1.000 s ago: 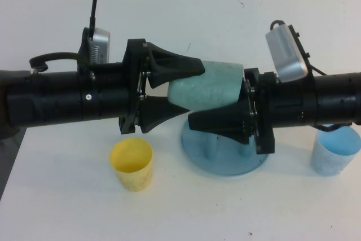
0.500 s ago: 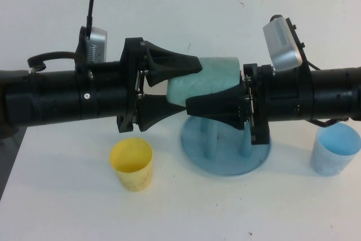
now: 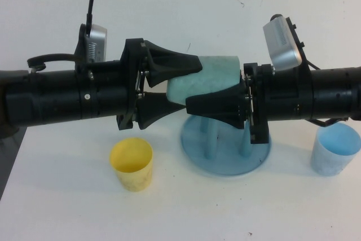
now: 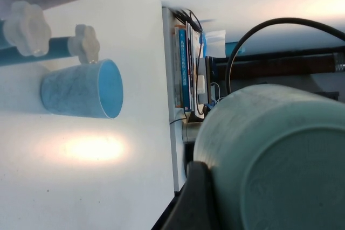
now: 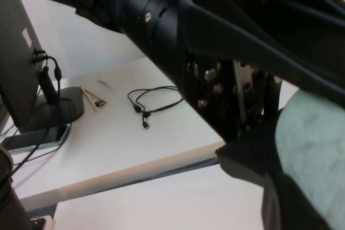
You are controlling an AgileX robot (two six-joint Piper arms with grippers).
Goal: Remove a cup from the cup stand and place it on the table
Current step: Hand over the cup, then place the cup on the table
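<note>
Nearest, on the table (image 3: 67, 207): a yellow cup (image 3: 132, 164) standing upright at near left, mouth up, untouched. Well off at near right, a light blue cup (image 3: 335, 149), also upright.

Between them and a little farther back, the cup stand (image 3: 225, 149), with bare blue pegs showing under the arms. Nothing seated on those pegs in the high view.

Above the stand, lifted clear of it and of the table: the cup (image 3: 206, 82), pale mint green, lying on its side. Long axis running left to right, roughly level. Closed base toward the left, filling the left wrist view (image 4: 280, 160); open rim toward the right.

At the base end, the left gripper (image 3: 179, 87), fingers spread wide around the cup's girth, one on the far side, one on the near side, pinching it. At the rim end, the right gripper (image 3: 194, 105), coming in from the right, jaws now pressed nearly together where a second ago stood spread; arm itself hardly shifted. Apparently nipped onto the cup's wall at the rim, one dark finger lying against the mint surface (image 5: 315, 138) in the right wrist view.

Judged: a handover in progress, both claws on the cup at once. Cup already off the stand; setting down still to come, and a turn from sideways to upright needed first.
</note>
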